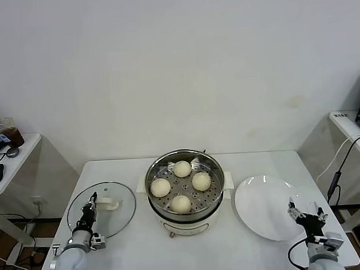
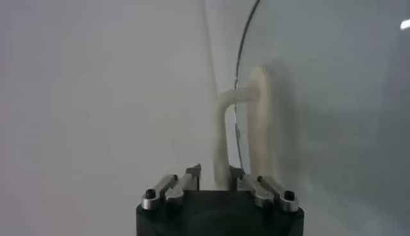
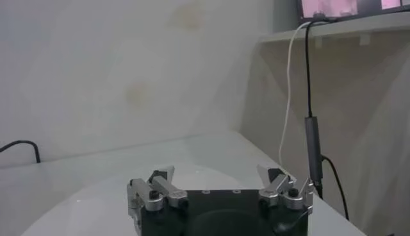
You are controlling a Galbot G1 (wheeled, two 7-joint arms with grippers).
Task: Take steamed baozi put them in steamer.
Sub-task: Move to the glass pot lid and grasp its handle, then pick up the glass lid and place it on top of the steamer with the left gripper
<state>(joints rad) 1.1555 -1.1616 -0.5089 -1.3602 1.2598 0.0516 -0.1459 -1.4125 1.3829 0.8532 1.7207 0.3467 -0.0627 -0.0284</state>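
Four pale round baozi lie in the steel steamer basket [image 1: 152, 174]: one at the back [image 1: 182, 168], one on the left [image 1: 160, 187], one on the right [image 1: 201, 181], one at the front [image 1: 180, 204]. The basket sits on the cream pot [image 1: 193, 223] at the table's middle. My left gripper [image 1: 93, 197] is low over the glass lid [image 1: 123, 220]. In the left wrist view the left gripper [image 2: 214, 170] has its jaws narrowly apart around a leg of the white lid handle [image 2: 256, 109], with a gap on one side. My right gripper [image 1: 304, 212] is wide open and empty over the white plate [image 1: 260, 200].
The lid lies flat on the table left of the pot, and its handle [image 1: 109, 204] is just right of my left gripper. The plate [image 3: 96, 199] holds nothing. A side table with a cup [image 1: 9, 133] stands far left. A shelf with a hanging cable [image 1: 339, 164] stands far right.
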